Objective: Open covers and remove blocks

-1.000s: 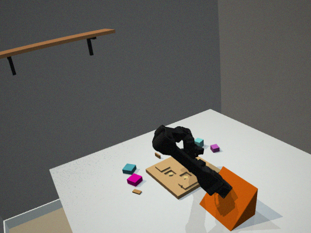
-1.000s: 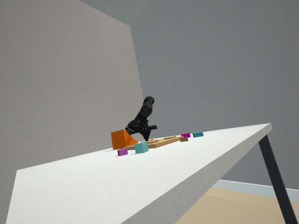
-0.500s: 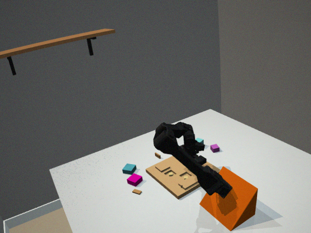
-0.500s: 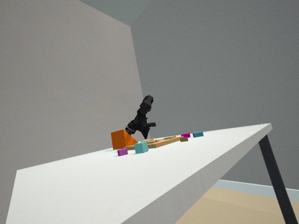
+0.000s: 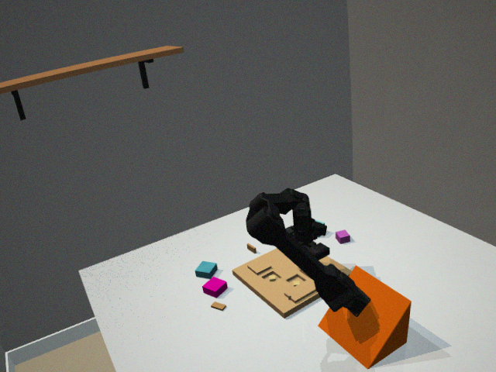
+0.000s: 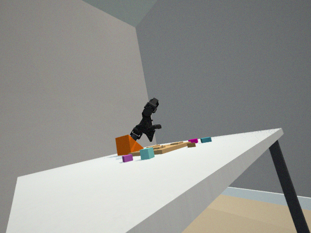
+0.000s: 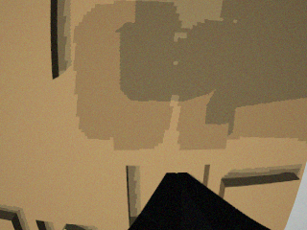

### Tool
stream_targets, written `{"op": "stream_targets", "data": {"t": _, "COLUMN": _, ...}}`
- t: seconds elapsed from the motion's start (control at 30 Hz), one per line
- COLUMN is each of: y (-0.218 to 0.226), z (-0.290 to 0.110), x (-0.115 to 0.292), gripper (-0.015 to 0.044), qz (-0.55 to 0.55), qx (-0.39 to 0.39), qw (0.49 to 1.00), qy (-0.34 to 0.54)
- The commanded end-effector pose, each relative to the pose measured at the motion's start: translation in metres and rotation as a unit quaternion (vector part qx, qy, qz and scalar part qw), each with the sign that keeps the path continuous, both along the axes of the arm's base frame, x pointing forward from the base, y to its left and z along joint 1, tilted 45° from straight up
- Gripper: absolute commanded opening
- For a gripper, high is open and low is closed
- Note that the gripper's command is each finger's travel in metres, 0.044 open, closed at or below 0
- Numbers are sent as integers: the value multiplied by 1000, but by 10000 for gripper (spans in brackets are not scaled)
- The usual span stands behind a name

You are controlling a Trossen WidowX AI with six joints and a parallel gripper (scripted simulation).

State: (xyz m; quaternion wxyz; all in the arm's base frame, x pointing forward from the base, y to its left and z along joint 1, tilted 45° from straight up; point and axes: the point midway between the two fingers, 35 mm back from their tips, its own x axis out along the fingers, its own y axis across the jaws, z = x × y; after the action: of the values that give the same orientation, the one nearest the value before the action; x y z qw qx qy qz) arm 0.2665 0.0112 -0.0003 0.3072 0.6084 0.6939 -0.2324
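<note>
The tan puzzle board lies flat in front of the orange wedge. The open wells in view hold no block. My gripper is shut and empty. It hangs a little above the board's far right part, casting a shadow on it. A teal block and a magenta block rest on the table left of the board. A purple block and a second teal block rest beyond its far right side.
The orange wedge carries the arm's base right beside the board. Two small tan pieces lie loose on the white table, one of them also in the exterior view. A wall shelf hangs far off.
</note>
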Motion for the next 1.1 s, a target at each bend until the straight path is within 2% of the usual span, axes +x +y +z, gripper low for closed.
{"op": "stream_targets", "data": {"t": 0.0, "y": -5, "z": 4, "x": 0, "gripper": 0, "qz": 3, "qx": -2, "qw": 1000, "qy": -2}}
{"op": "stream_targets", "data": {"t": 0.1, "y": -2, "z": 4, "x": -7, "gripper": 0, "qz": 43, "qx": 4, "qw": 998, "qy": -42}}
{"op": "stream_targets", "data": {"t": 0.3, "y": -3, "z": 18, "x": -39, "gripper": 0, "qz": 217, "qx": 21, "qw": 952, "qy": -213}}
{"op": "stream_targets", "data": {"t": 0.43, "y": -2, "z": 25, "x": -60, "gripper": 0, "qz": 327, "qx": 32, "qw": 888, "qy": -321}}
{"op": "stream_targets", "data": {"t": 0.6, "y": 1, "z": 32, "x": -87, "gripper": 0, "qz": 451, "qx": 46, "qw": 774, "qy": -443}}
{"op": "stream_targets", "data": {"t": 0.77, "y": 3, "z": 35, "x": -99, "gripper": 0, "qz": 503, "qx": 52, "qw": 707, "qy": -494}}
{"op": "stream_targets", "data": {"t": 1.07, "y": 3, "z": 35, "x": -99, "gripper": 0, "qz": 504, "qx": 52, "qw": 706, "qy": -495}}
